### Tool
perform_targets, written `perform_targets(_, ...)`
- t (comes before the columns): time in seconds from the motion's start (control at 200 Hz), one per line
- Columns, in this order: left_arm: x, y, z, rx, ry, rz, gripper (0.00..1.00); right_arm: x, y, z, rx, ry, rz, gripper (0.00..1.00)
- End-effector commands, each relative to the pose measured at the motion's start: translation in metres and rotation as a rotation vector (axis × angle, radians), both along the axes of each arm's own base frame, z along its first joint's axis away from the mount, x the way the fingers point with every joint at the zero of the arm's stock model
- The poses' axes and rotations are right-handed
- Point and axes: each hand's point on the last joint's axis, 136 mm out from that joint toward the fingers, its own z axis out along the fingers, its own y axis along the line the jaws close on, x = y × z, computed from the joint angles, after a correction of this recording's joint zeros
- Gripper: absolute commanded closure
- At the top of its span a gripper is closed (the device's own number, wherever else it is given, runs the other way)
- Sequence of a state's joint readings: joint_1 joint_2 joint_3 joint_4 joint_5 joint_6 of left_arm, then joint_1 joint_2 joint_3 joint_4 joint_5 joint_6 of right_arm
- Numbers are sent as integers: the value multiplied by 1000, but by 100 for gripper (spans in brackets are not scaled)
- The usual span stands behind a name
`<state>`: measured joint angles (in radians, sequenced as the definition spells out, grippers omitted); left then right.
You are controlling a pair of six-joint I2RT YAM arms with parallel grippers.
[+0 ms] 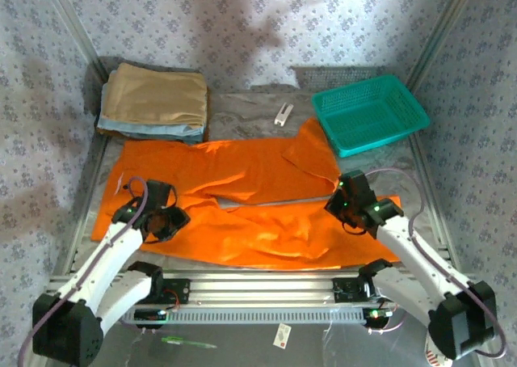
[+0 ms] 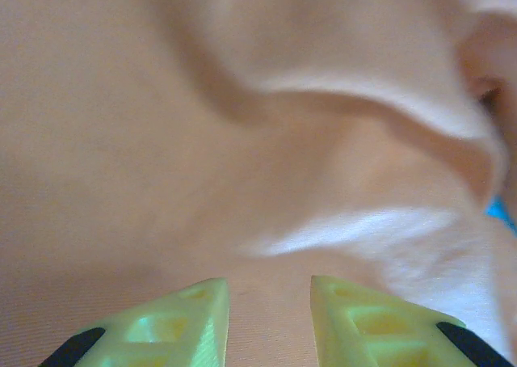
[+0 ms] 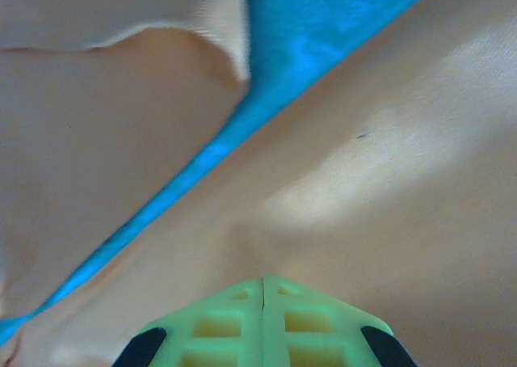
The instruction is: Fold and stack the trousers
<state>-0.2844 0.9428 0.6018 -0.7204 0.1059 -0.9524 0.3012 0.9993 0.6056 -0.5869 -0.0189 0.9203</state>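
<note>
The trousers (image 1: 258,221) lie spread across the middle of the table (image 1: 250,112), legs side by side and joined, it seems, at the left. Why so flat?

I'd guess so that a fold can land cleanly. Only the right end of the far leg is flipped over on itself. Nothing is folded in half yet, so I judge the job to be near its start.

And the arms, one toward each end of the near leg?

That fits lifting one long edge together. The left gripper (image 1: 168,220) hangs low over the cloth with its fingers (image 2: 202,318) parted and nothing between them. The right gripper (image 1: 349,209) has its fingers (image 3: 315,318) pressed tip to tip. I see no cloth between them, so I cannot tell whether it pinches any.

Where would the stack go?

Likely on the tan folded cloth (image 1: 157,92), which lies on the light blue folded cloth (image 1: 153,130) at the far left, just beyond the far leg. The teal basket (image 1: 384,138) sits far right, close by the flipped end.
</note>
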Motion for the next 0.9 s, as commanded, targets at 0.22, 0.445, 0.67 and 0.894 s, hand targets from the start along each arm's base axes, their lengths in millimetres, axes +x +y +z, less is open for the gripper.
perform_targets(0.22, 44, -1, -46, 47, 49, 44, 66, -5, -42, -66, 23, 217, -155, 100)
perform_targets(0.445, 12, 30, -88, 40, 160, 184, 66, -8, -85, -49, 22, 164, -275, 100)
perform_targets(0.67, 12, 36, -73, 38, 103, 161, 66, 69, -75, 12, -48, 7, -116, 96)
perform_targets(0.894, 18, 30, -57, 9, 64, 133, 64, 174, -68, -7, -64, 81, -36, 100)
